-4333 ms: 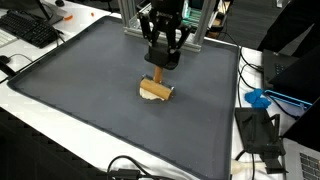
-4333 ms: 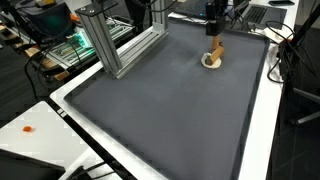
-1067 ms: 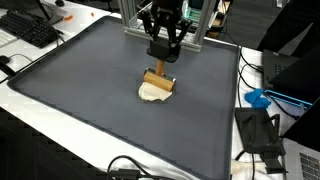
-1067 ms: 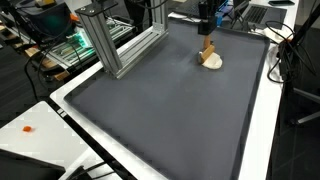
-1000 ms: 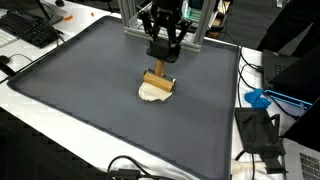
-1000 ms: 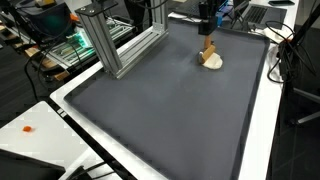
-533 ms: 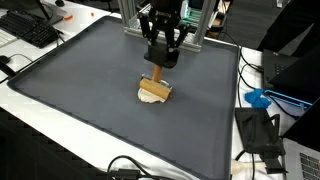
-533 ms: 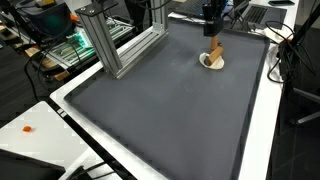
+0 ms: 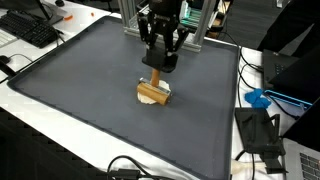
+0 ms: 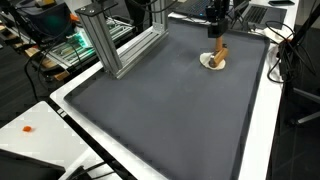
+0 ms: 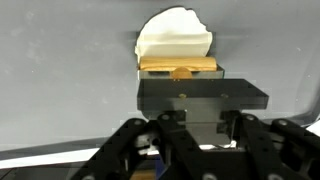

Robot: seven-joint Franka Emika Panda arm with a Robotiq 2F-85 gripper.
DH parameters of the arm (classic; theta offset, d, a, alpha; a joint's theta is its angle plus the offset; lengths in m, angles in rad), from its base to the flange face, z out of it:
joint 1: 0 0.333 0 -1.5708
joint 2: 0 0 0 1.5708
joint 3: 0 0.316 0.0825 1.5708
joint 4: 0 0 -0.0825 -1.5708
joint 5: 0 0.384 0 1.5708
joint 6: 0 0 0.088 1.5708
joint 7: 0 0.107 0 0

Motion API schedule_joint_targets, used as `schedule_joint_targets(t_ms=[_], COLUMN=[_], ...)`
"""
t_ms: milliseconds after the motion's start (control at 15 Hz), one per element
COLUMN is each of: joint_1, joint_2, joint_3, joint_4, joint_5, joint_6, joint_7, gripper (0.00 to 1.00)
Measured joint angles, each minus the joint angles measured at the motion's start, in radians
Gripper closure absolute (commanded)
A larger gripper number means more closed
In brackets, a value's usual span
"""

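My gripper (image 9: 157,63) is shut on the upright handle of a wooden tool (image 9: 155,82) with a round roller at its foot. The roller rests on a white, roundish patch of soft material (image 9: 147,99) that lies on the dark grey mat (image 9: 80,80). In the other exterior view the gripper (image 10: 218,36) holds the tool (image 10: 220,52) at the far end of the mat, with the white patch (image 10: 207,60) under its foot. In the wrist view the gripper (image 11: 200,92) fills the lower half. The wooden roller (image 11: 180,67) and the white patch (image 11: 175,35) show beyond it.
An aluminium frame (image 10: 120,45) stands along one side of the mat. White tabletop (image 10: 30,140) surrounds the mat. A keyboard (image 9: 30,30), cables (image 9: 125,168) and a blue object (image 9: 258,98) lie off the mat's edges.
The gripper has moved the wooden tool a short way across the mat, its roller still resting on the white patch.
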Motion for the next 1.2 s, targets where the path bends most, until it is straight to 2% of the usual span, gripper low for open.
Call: schedule_joint_targets(t_ms=[800, 1200], joint_1=[0.019, 0.020], joint_2=[0.013, 0.016], joint_3=[-0.025, -0.028], joint_4=[0.015, 0.035], joint_5=[0.000, -0.001], joint_6=[0.024, 0.028], joint_7=[0.114, 0.118], gripper=[0.78, 0.78])
